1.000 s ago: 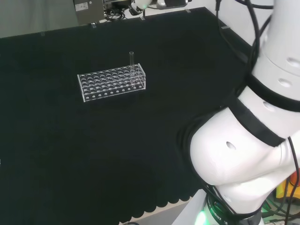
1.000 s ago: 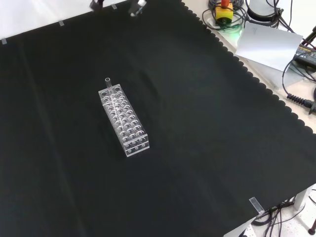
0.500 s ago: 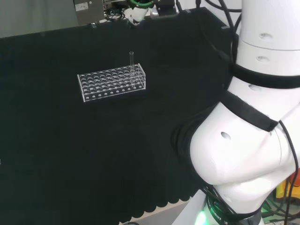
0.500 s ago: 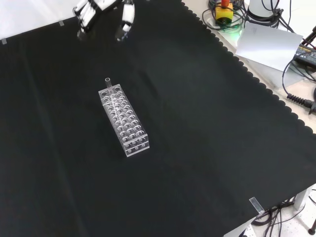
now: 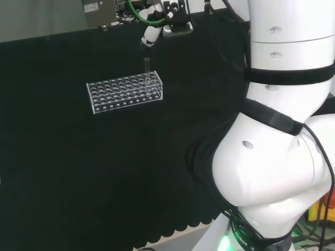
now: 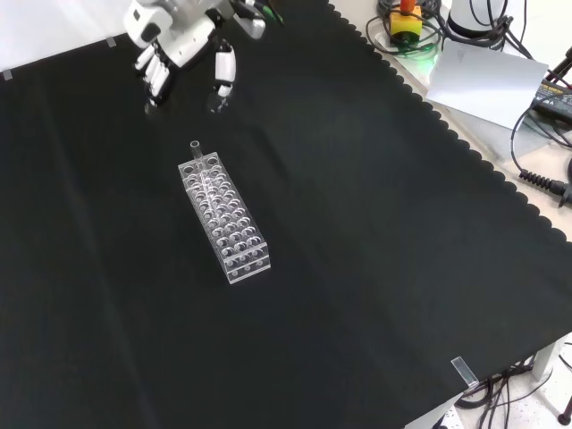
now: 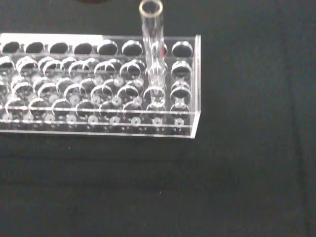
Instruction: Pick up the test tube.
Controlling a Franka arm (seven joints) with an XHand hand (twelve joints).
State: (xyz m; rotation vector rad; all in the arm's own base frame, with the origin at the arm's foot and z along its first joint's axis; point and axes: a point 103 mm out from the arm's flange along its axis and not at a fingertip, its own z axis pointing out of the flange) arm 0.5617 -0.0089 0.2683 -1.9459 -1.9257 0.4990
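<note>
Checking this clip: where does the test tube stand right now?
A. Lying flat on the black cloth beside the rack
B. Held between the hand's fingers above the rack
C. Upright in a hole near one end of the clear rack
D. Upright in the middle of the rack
C: the test tube stands upright in a hole near the end of the clear rack, while the hand is apart from it with fingers relaxed.

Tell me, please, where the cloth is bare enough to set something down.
Bare cloth lies all around the rack. The widest patch lies between it and the scalloped edge. It is crowded only by the test tube, where the robot hand hovers.
</note>
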